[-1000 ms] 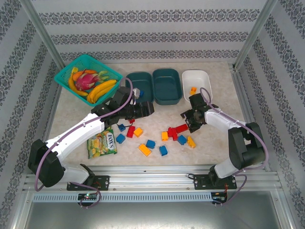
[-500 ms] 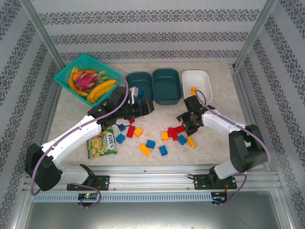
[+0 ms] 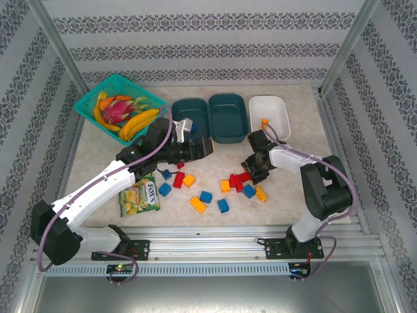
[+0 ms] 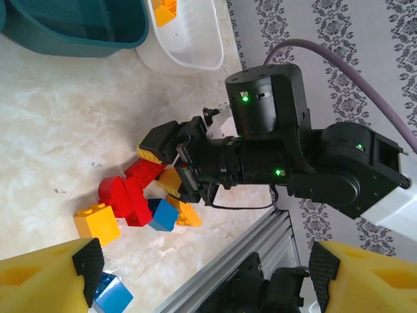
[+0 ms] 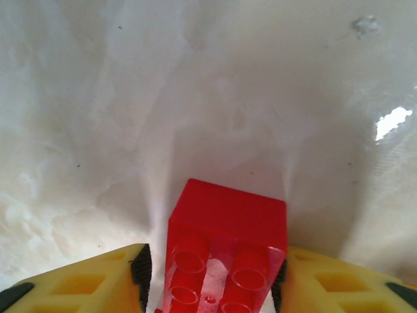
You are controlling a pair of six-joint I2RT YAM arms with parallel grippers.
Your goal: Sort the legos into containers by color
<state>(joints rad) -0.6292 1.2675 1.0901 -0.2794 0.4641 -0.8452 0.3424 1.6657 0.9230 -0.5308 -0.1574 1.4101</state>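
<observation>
Several red, blue and yellow legos lie scattered at the table's front middle, among them a blue one [image 3: 206, 196], an orange one [image 3: 197, 205] and a yellow one [image 3: 261, 193]. My right gripper [image 3: 251, 169] is low over the cluster, shut on a red brick [image 5: 228, 222] that sits studs-up between its pads; the same red brick [image 4: 144, 173] shows under it in the left wrist view. My left gripper [image 3: 203, 147] hovers open and empty, pointing right. At the back stand two teal tubs [image 3: 193, 114] [image 3: 227, 117] and a white tub [image 3: 272, 104] holding an orange brick [image 3: 264, 122].
A turquoise basket of fruit [image 3: 119, 107] sits back left. A green snack packet [image 3: 139, 195] lies by the left arm. The aluminium rail [image 3: 208, 244] runs along the front edge. The left forearm crosses the near part of the left teal tub.
My right gripper has come down onto the red brick at the cluster's edge. The left arm's wrist has crept upward, its gripper still open.
</observation>
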